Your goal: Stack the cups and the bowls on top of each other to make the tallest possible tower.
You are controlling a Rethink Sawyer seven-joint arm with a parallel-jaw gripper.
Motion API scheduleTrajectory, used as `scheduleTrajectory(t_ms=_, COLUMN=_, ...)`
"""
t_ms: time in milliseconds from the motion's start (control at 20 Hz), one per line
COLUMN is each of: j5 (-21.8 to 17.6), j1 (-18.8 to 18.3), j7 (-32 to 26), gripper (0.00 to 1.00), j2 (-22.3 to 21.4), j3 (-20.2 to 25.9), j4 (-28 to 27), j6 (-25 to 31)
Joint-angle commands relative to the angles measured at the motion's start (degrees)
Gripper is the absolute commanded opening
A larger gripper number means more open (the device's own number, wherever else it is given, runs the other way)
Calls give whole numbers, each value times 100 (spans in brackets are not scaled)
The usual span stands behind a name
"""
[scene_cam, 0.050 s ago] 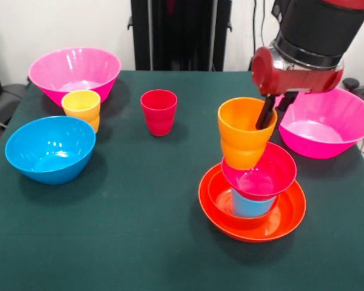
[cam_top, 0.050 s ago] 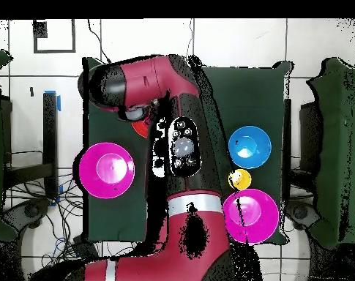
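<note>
Gripper (scene_cam, 0.050 s ago: 266, 118) is reaching one dark finger into the orange cup (scene_cam, 0.050 s ago: 245, 131) and seems to be pinching its rim, holding it tilted over the crimson bowl (scene_cam, 0.050 s ago: 261, 172), which is sitting on a blue cup (scene_cam, 0.050 s ago: 251, 205) inside the shallow orange bowl (scene_cam, 0.050 s ago: 252, 224).

The orange cup (scene_cam, 0.050 s ago: 246, 136), the red cup (scene_cam, 0.050 s ago: 159, 111) and the blue bowl (scene_cam, 0.050 s ago: 50, 148) look like smooth, glossy plastic. The pink bowl (scene_cam, 0.050 s ago: 327, 124) shines too. The table (scene_cam, 0.050 s ago: 121, 230) has a matt dark green cloth cover.
</note>
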Motion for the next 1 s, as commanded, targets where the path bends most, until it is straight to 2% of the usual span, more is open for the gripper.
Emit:
scheduleTrajectory(t_ms=50, j5=88, j1=180, j7=1145, gripper=0, j2=312, j3=-51, j4=416, j6=-352)
scheduleTrajectory(t_ms=500, j5=416, j1=416, j7=1440, gripper=0, j2=390, j3=-132, j4=245, j6=-22)
scheduleTrajectory(t_ms=1000, j5=587, j1=585, j7=1647, gripper=0, j2=578, j3=-327, j4=277, j6=-307)
